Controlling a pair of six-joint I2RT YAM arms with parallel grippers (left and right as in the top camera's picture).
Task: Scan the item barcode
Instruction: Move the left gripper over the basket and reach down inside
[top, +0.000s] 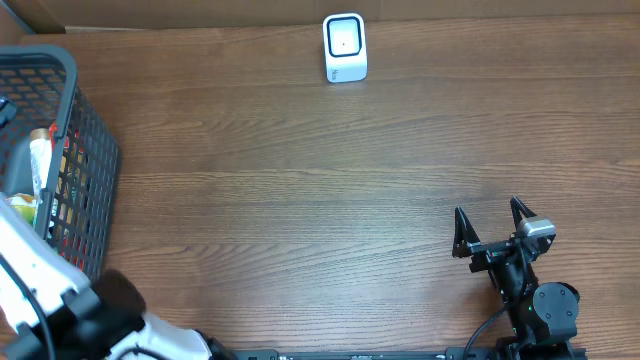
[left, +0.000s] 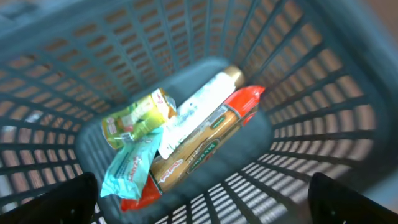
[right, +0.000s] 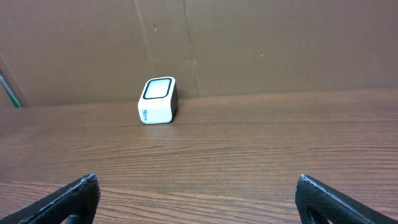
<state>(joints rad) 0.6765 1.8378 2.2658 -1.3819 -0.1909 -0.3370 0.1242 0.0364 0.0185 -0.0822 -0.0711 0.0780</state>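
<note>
Several packaged items lie on the floor of the grey mesh basket (left: 323, 93): a green pouch (left: 134, 118), a white tube (left: 199, 109), a long orange and red packet (left: 202, 146) and a light blue wrapper (left: 127, 165). My left gripper (left: 202, 199) hangs open above them, holding nothing. The white barcode scanner (top: 345, 47) stands at the table's far edge, also in the right wrist view (right: 158, 101). At the front right of the table my right gripper (top: 493, 228) stands open and empty, facing the scanner.
The basket (top: 75, 150) fills the table's left edge. My left arm (top: 35, 270) reaches over it from the front left corner. A brown cardboard wall (right: 261, 43) runs behind the scanner. Bare wooden tabletop (top: 320, 200) lies between basket and right gripper.
</note>
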